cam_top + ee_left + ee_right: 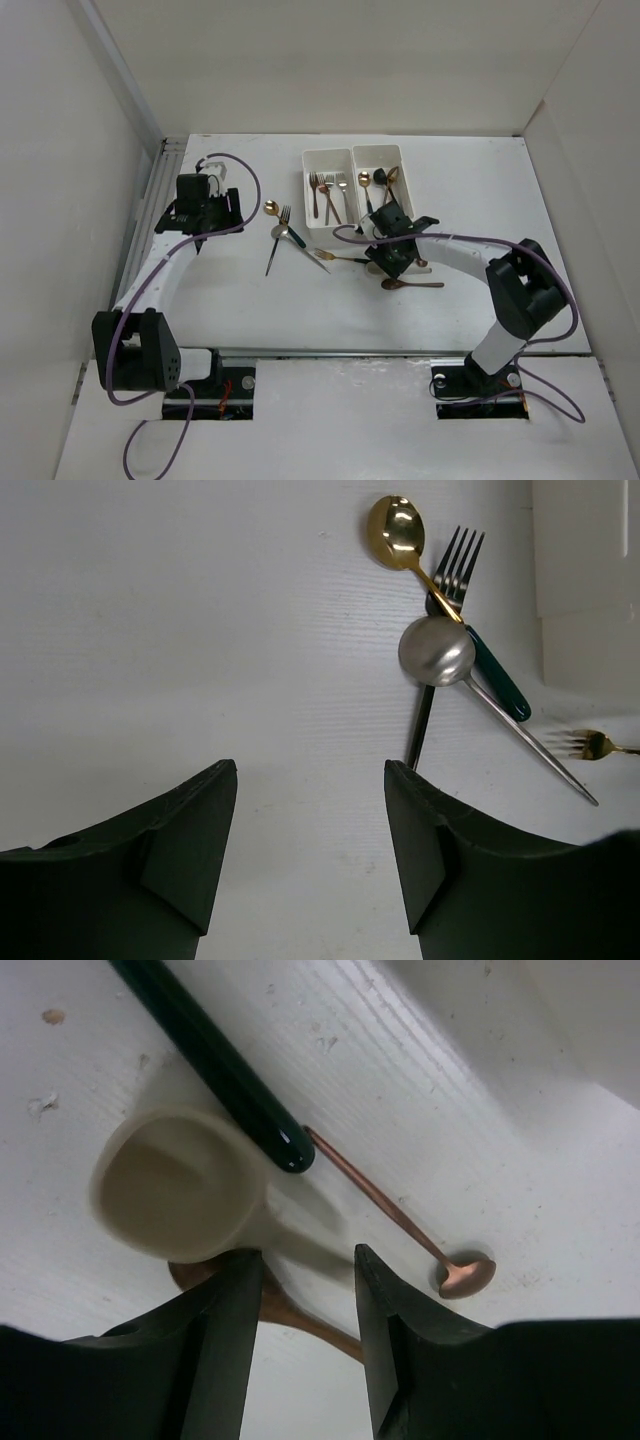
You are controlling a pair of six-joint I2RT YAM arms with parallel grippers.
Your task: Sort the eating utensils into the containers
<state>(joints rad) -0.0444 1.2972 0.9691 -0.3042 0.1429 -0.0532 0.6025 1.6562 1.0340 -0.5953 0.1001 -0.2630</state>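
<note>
Two white bins, joined side by side, at the far middle of the table (480,200). Left bin (328,162) holds forks (320,190) only. Right bin (392,156) holds spoons (366,181), gold and dark. Sorting by kind looks roughly half done.

Left on the table:
- A pile just left of the bins: gold spoon (395,530), dark-handled fork (455,560) and silver spoon (437,650), crossed and touching.
- Gold fork (592,745) alone, near the front of the bins.
- Copper spoon (410,284) close by the right arm.
- Under the right wrist: a small copper spoon (465,1275), a dark glossy handle (210,1060) and a pale spoon bowl (170,1185), crowded together. Another copper piece is partly hidden below the fingers.

Left tool (310,810): released, jaws wide, nothing between them. It hangs over bare table short of the pile.

Right tool (308,1260): low over the crowded group in front of the right bin, jaws narrowly apart. The pale spoon's stem runs toward the gap, but I cannot tell whether it is gripped.

Judgement: at least six pieces remain. The crossed pile will need picking apart one piece at a time.
</note>
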